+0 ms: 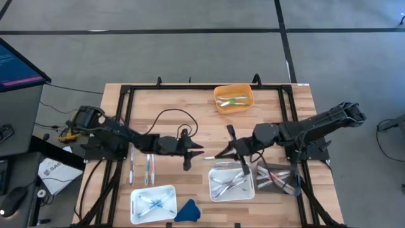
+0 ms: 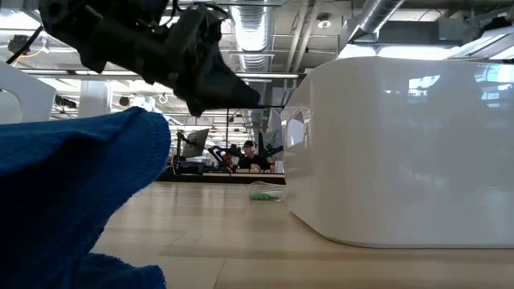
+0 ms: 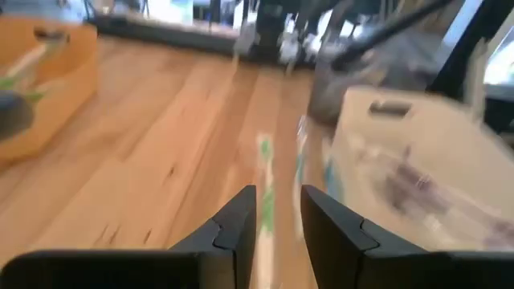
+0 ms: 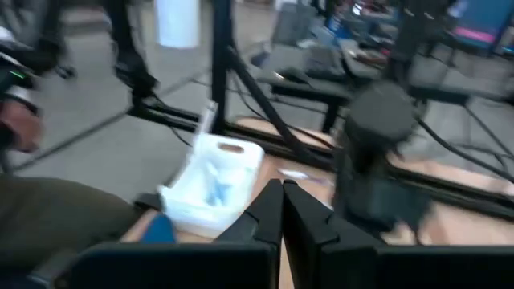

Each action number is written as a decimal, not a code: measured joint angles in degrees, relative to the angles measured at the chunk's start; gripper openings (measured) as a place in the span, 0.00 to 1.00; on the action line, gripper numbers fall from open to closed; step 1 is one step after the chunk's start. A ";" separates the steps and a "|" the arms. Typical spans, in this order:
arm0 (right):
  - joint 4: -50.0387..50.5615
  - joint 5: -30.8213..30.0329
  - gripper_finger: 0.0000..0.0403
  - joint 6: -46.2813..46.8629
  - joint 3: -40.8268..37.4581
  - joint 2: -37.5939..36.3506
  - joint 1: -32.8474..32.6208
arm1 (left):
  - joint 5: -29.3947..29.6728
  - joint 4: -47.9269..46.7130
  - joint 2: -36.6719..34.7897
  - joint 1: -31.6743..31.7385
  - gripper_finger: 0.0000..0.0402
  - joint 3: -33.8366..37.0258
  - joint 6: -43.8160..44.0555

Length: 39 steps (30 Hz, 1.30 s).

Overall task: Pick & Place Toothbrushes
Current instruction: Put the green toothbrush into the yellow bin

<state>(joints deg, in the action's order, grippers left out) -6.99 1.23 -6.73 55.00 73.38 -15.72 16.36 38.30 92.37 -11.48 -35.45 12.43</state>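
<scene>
We take the white tray (image 1: 231, 182) in the middle of the near half of the wooden table (image 1: 190, 107) as our landmark. In the high view it holds several toothbrushes (image 1: 229, 181) lying crossed.

The left gripper (image 1: 196, 152) is to the left of this tray and a little farther from the near edge, with its fingertips pointing toward the tray. In the left wrist view its two dark fingers (image 3: 237, 223) stand apart with a narrow gap. A green-and-white toothbrush (image 3: 264, 197) shows in line with this gap, but the fingers do not grip it and only stand above it. In the high view a thin light stick (image 1: 211, 158) lies just past the fingertips, between the two grippers.

The right gripper (image 1: 223, 152) is just above the far left corner of the landmark tray, with its tip pointing to the left gripper. In the right wrist view its fingers (image 4: 269, 210) are pressed together and nothing is between them.

Other toothbrushes (image 1: 149, 168) lie loose on the wood well to the left of the landmark tray. A second white tray (image 1: 152, 203) with blue toothbrushes is farther to the left, near the table's near edge, and a blue cloth (image 1: 186, 211) lies beside it. An orange bin (image 1: 233, 99) stands beyond the landmark tray, at the far side, with green toothbrushes inside. A clear box (image 1: 277, 178) touches the right side of the landmark tray.
</scene>
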 joint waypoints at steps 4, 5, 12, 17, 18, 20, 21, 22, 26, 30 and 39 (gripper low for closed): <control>0.16 0.50 0.03 0.19 0.00 -0.04 -0.65 | -3.96 -2.18 0.89 1.05 0.23 -0.01 -1.27; 0.79 0.47 0.03 0.37 0.00 -0.04 -0.29 | -4.68 -2.52 1.22 1.16 0.23 -0.01 -1.36; 5.76 0.27 0.12 2.26 -0.02 0.00 3.30 | -7.83 -3.38 5.51 1.61 0.23 -1.08 -3.10; 5.53 0.26 0.21 3.09 -0.04 0.00 4.71 | -7.85 -3.17 10.89 0.92 0.23 -5.49 -3.25; 5.44 0.26 0.23 3.28 -0.04 0.00 4.78 | -7.86 -3.20 11.79 0.75 0.23 -6.33 -3.46; 5.28 0.27 0.27 3.68 -0.04 0.00 4.99 | -7.90 -3.09 13.39 0.52 0.23 -7.72 -4.42; 5.28 0.29 0.29 3.76 -0.04 0.00 4.95 | -7.95 -3.08 14.10 0.52 0.23 -8.27 -4.86; 5.28 0.27 0.31 3.76 -0.04 0.00 4.91 | -7.93 -3.24 14.73 0.50 0.23 -8.63 -4.90; 5.36 0.27 0.37 3.76 -0.04 0.00 4.91 | -7.77 -3.45 16.52 1.05 0.23 -9.85 -3.15; 6.60 0.27 0.41 3.76 -0.04 0.00 4.91 | -7.80 -3.58 16.53 1.44 0.23 -9.82 -2.97; 6.61 0.27 0.45 3.76 -0.04 0.00 4.94 | -6.11 -5.04 16.53 1.39 0.46 -9.80 -1.83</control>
<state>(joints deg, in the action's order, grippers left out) -0.38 1.50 -2.96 54.96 73.38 -10.79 10.25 33.26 108.90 -10.09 -45.25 10.59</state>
